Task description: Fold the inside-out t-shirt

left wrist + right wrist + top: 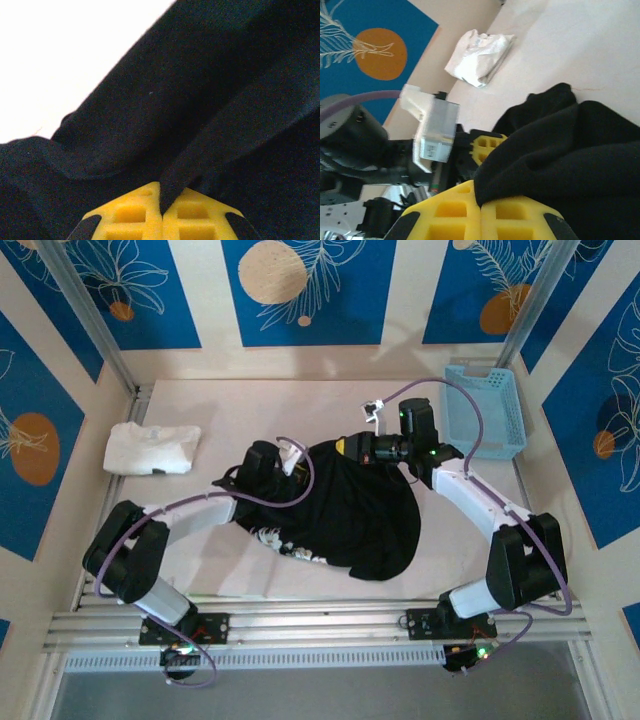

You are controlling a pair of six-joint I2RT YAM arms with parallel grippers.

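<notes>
- The inside-out t-shirt lies crumpled in the middle of the table, with its whitish print at about 8 o'clock of the heap
- The left gripper is clenched on a fold of the black cloth, at the 10 o'clock edge of the shirt
- The right gripper also pinches the cloth, at about 12 o'clock
- A white t-shirt lies in a small bundle at 9 o'clock, well apart
- A light-blue basket stands at 2 o'clock of the shirt
</notes>
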